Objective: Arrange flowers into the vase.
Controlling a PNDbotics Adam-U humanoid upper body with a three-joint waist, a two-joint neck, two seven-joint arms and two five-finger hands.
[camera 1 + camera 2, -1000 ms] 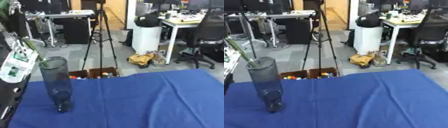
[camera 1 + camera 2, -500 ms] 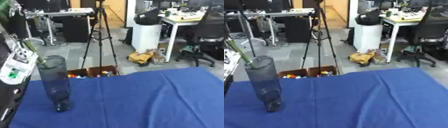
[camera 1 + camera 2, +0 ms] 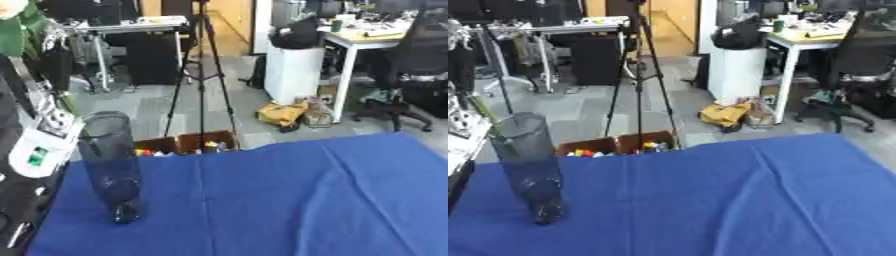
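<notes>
Vase: tall, dark, see-through glass cylinder vase [image 3: 112, 167], standing upright at the left of the frame on the blue cloth, its base near the lower left.

Table: flat surface covered with a blue fabric tablecloth [image 3: 289, 200]; it fills the lower half of both views, with soft creases running through the middle.

Flower: thin green stem [image 3: 487, 120] slanting from the upper left down to the vase's rim; whether its tip is inside the mouth or just behind the rim cannot be told. A green leaf and a pale bloom [image 3: 13, 20] show in the upper left corner of the left eye view.

Left arm: black and white robot forearm [image 3: 39, 150] along the left edge of the left eye view, just beside the vase's upper part; a white cover with a small green mark sits on it.

Left hand: closed around the stem.

Right hand: shows in neither view.

Background, centre: black camera tripod [image 3: 201, 75] on grey floor beyond the table's far edge; open brown cardboard boxes [image 3: 619, 146] holding small coloured items sit at its feet, just behind the cloth's edge.

Background, right: white desk [image 3: 367, 42] with a black office chair [image 3: 411, 75] beside it; yellow bag [image 3: 282, 113] on the floor near the desk leg.
</notes>
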